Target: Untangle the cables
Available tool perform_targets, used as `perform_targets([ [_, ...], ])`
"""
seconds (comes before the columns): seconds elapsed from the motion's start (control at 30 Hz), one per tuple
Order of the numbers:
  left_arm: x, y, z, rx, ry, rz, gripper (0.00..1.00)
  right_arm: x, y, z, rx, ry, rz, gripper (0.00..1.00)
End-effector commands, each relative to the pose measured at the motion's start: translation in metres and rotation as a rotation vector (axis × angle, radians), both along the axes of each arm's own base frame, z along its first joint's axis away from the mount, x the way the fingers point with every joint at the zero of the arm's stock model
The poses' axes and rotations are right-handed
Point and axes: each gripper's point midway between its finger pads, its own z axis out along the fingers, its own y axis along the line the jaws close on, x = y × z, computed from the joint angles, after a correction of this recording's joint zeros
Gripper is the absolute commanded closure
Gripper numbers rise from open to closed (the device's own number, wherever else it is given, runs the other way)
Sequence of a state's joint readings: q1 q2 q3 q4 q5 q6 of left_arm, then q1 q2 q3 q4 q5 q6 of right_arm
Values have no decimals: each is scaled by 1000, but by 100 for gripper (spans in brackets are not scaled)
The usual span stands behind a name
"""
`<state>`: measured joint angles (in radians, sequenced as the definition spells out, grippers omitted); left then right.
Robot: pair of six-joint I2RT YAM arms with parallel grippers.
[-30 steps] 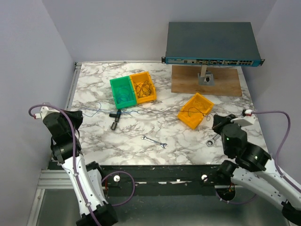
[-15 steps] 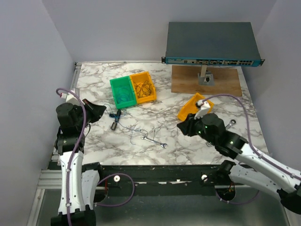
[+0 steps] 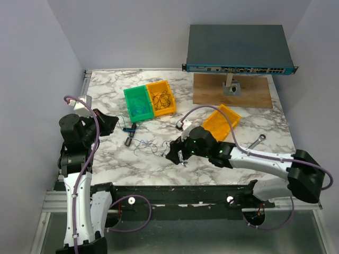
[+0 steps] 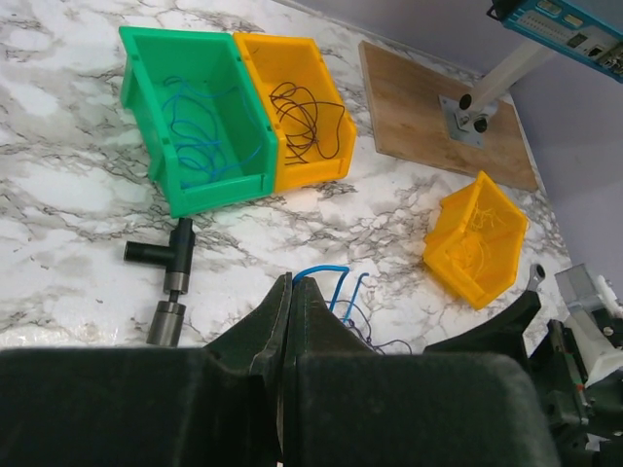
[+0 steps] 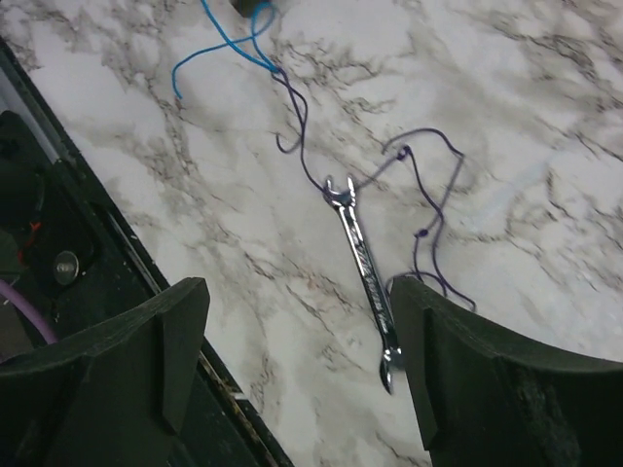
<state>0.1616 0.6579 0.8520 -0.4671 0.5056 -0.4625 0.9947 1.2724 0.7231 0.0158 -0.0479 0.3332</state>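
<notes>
Thin cables lie tangled on the marble between the two arms [image 3: 145, 144]. My left gripper [image 3: 114, 123] is shut on a blue cable [image 4: 326, 272], which loops out from its fingertips [image 4: 290, 284]. The blue cable [image 5: 219, 39] joins a dark purplish cable [image 5: 428, 214] that curls around a small silver wrench [image 5: 362, 263]. My right gripper [image 3: 175, 153] hovers open just above that wrench, near the front edge. Nothing is between its fingers [image 5: 297, 311], and the wrench lies close to the right finger.
A green bin [image 3: 127, 91] holding blue wire and an orange bin [image 3: 158, 83] holding black wire stand at the back left. An angled yellow bin [image 3: 212, 129], a black T-shaped tool [image 3: 130, 135], a second wrench [image 3: 258, 140] and a network switch [image 3: 238, 50] on a wooden board [image 3: 212, 95] are also on the table.
My right arm swung from the right side to the middle front, over the wrench, and its jaws opened. My left arm lifted and turned inward; the cables slackened into a bunch.
</notes>
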Motion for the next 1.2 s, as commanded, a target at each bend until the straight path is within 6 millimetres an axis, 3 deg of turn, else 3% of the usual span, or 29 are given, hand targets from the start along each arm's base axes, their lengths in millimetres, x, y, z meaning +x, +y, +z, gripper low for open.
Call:
perform_targets([
  [0.0,-7,-6,8,23,-31,-40,100,1,57,26,152,-101,104,17],
  [0.27,-16,1,28,18,-59,25,100,12,96,0,155,-144,165,17],
  [0.53,-36,0,74,10,-156,55,100,20,101,-4,149,-164,148,14],
  [0.77,-46,-9,99,-25,-195,16,100,10,107,4,270,-214,210,10],
  [0.83,-46,-11,103,-29,-198,4,100,9,112,-2,268,-210,232,11],
  [1.1,-40,-13,109,-44,-189,-15,100,-17,117,-13,335,-160,356,26],
  [1.17,-38,-13,110,-45,-189,-14,100,-20,116,-18,333,-137,359,44],
])
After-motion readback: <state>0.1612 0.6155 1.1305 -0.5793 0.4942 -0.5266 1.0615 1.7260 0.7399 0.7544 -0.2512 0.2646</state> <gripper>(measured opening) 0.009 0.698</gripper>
